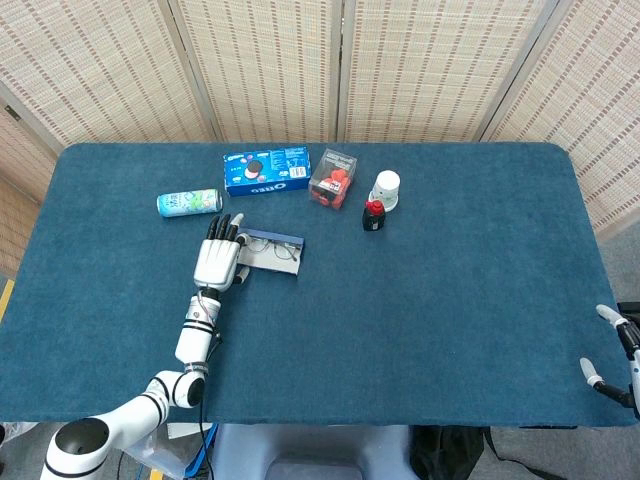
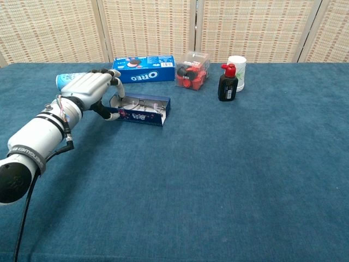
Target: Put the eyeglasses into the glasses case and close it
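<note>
Blue-covered bench (image 1: 420, 300) before woven screens.

Item 1, case (image 2: 139, 111): left of centre in both views, just below the biscuit box. Its lid is partly raised, tilted toward the body, patterned face outward in the chest view. Placed so, it reads as midway through closing.

Item 2, glasses (image 2: 143, 106): inside the case, frame visible above the raised lid edge. The loading step looks done; only the shutting remains.

Item 3, left hand (image 2: 90, 90): at the case's left end, fingers (image 1: 222, 227) spread over its top, thumb under the lid edge, apparently lifting and folding it over. Touching and pressing the case rather than clamped round it. Held low and at the end, likely so the lid can swing without the case sliding.

Item 4, right hand (image 1: 610, 360): lower right edge of the head view, only fingertips showing, apart, holding nothing, well away from the work.

Item 5, bystanders, upper centre row: can (image 1: 189, 203), biscuit box (image 1: 266, 170), clear tub (image 1: 332, 179) with red contents, red-capped bottle (image 1: 373, 216), white cup (image 1: 386, 188). All apart from the case.
</note>
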Robot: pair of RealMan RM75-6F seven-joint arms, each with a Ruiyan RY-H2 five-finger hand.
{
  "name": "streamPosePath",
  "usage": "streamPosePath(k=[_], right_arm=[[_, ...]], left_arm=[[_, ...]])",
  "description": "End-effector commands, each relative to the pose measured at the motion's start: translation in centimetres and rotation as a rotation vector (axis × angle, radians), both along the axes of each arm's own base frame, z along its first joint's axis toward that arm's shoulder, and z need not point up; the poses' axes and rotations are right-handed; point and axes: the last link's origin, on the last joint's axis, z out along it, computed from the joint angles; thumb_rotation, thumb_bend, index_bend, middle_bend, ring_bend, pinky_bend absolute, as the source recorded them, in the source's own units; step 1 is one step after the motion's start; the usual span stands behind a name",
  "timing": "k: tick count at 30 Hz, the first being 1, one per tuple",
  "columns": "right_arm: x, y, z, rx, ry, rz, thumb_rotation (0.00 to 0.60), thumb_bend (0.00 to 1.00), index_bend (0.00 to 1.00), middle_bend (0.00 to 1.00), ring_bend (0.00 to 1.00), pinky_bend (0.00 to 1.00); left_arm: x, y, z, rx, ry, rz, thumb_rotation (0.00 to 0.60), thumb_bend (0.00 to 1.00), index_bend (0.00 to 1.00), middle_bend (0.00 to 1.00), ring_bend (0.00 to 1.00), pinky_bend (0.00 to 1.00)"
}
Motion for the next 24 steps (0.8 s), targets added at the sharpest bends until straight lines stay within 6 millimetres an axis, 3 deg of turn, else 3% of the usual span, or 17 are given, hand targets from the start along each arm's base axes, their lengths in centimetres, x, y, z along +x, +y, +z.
streamPosePath(k=[1,9,24], right_arm=[[0.0,0.0,0.0,0.0,0.001,-0.001,0.6,0.3,0.16,0.24,0.16,0.07],[-0.2,0.0,0.0,0.0,-0.001,-0.004,0.6,0.3,0.16,0.24,0.16,0.07],[-0.3,-0.1,-0.1,0.005,-0.004,-0.004,0.6,0.3,0.16,0.24,0.16,0.07]], left_arm=[[0.2,-0.1,-0.2,-0.002,-0.004,-0.009,0.6,0.25,0.39,0.06,0.0,0.0],[0.2,-0.6,-0.3,-0.001,-0.003,-0.042,0.6,0.3,0.55,0.11,0.0,0.0],[-0.3,-1.4,-0.3,-0.025,0.012,-0.055,0.6,0.42,0.61,0.14,0.01,0.0]])
